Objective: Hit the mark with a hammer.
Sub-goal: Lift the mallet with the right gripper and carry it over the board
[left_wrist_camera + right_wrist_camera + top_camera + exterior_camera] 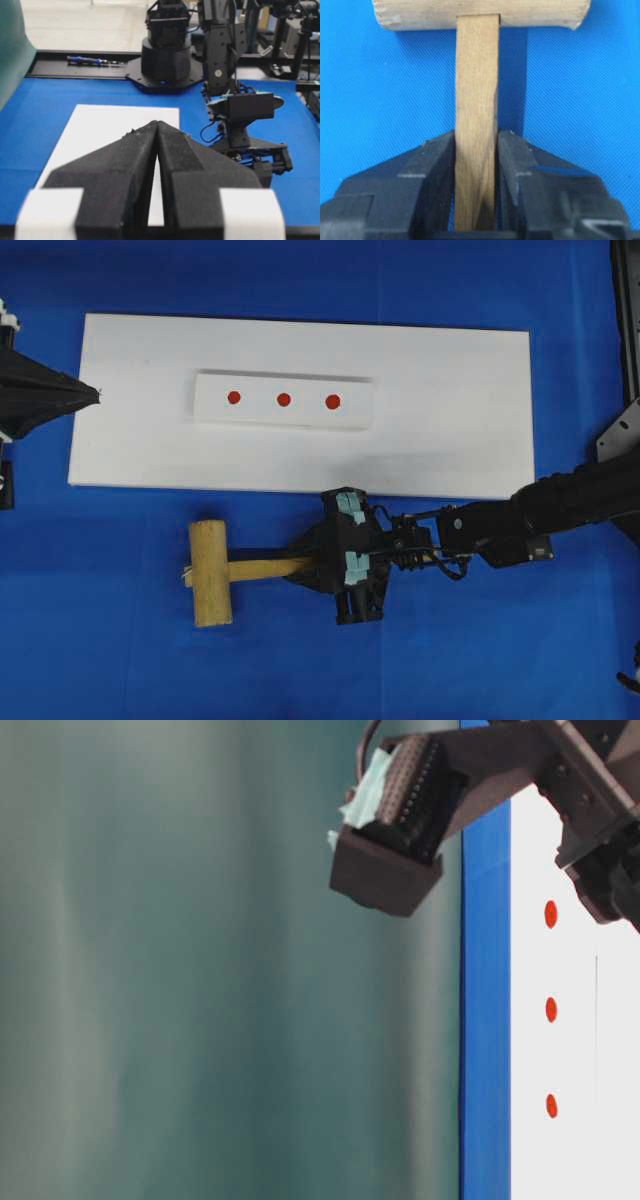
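While the hammer (225, 571) lies on the blue cloth (100, 640) just below the white board (450, 420), the right gripper (312, 566) is clamped on its handle. The mark (283, 399) sits on the board's raised strip (210, 400). The left gripper (97, 393), jaws together, hovers at the board's left edge.

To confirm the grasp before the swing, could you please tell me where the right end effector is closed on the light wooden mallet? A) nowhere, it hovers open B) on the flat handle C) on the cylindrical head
B: the right end effector has both fingers pressed against the light wooden mallet at its flat handle.
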`<action>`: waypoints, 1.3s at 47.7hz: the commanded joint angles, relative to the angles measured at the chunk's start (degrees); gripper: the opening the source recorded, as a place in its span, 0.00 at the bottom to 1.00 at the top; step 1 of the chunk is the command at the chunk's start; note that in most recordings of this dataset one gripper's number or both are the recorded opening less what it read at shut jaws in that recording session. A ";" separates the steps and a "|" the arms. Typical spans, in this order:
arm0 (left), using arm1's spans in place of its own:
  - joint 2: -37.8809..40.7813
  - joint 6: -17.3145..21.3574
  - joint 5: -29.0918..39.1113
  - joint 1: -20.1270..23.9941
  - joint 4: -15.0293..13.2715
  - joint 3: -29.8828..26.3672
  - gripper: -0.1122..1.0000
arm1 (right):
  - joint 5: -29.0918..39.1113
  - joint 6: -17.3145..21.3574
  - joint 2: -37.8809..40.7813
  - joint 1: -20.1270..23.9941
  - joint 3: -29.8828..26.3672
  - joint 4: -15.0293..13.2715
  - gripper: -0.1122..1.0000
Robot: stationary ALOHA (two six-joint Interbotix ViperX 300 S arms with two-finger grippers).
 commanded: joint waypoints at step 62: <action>-1.05 -0.26 2.02 0.18 -0.09 -0.44 0.10 | 13.89 -7.47 -30.50 -11.87 2.81 -0.97 0.19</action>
